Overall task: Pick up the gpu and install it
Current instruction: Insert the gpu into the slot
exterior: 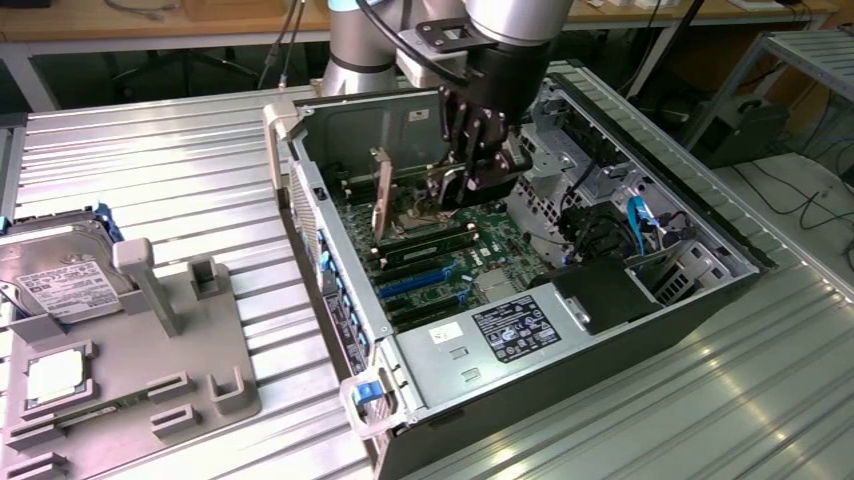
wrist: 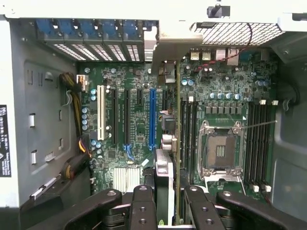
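Black fingers (wrist: 144, 206) sit closest in the wrist view, one on either side of a thin green edge. That edge is the gpu (wrist: 177, 124), standing on its edge and running straight away from the gripper (wrist: 169, 191). The jaws are partly closed and pinch the card across its thickness, and I see no gap between pads and board.

So the card lies dead between the jaws. Its long axis points from the gripper towards the rear wall of the case, parallel to the long blue slot (wrist: 152, 117) and the white slot (wrist: 100, 120) on the motherboard (wrist: 136, 129). Beside the card there's the empty processor socket (wrist: 220, 153). Farther on, a row of blue clips (wrist: 96, 28) lines the rear wall, and the card's silver bracket (wrist: 165, 45) sits up there too.

Over to the exterior view, the gripper (exterior: 467, 185) is down inside the open computer case (exterior: 667, 165), upper centre of the frame. The gpu (exterior: 383, 200) stands upright off the board, reaching to the exterior view's left of it. Whether its edge is seated in a slot, I can't tell. Farthest from the action, a hard drive (exterior: 54, 270) rests on a grey holder (exterior: 200, 370) at the left edge, well apart.
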Action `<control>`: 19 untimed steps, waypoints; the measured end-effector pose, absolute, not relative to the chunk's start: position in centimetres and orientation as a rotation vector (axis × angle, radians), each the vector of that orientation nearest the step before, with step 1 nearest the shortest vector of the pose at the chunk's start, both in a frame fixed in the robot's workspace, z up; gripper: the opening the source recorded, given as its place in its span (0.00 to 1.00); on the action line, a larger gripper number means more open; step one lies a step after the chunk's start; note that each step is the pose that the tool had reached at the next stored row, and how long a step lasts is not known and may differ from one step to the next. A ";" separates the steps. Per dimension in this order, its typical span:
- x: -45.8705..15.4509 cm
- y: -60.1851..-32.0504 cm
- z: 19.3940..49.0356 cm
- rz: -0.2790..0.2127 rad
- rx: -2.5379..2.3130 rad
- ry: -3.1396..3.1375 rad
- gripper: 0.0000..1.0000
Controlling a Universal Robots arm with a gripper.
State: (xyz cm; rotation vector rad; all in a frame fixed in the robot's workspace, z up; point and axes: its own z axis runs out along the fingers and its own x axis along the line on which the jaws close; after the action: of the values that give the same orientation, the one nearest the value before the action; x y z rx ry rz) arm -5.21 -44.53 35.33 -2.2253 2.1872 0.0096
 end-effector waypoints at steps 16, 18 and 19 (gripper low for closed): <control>-6.3 -44.5 33.7 0.008 -2.184 2.229 0.28; -6.3 -44.6 33.4 0.008 -2.184 2.229 0.28; -6.3 -44.6 33.2 0.008 -2.184 2.229 0.28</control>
State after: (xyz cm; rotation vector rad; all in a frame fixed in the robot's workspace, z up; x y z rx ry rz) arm -6.34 -44.58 33.20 -2.1842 2.2286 0.0083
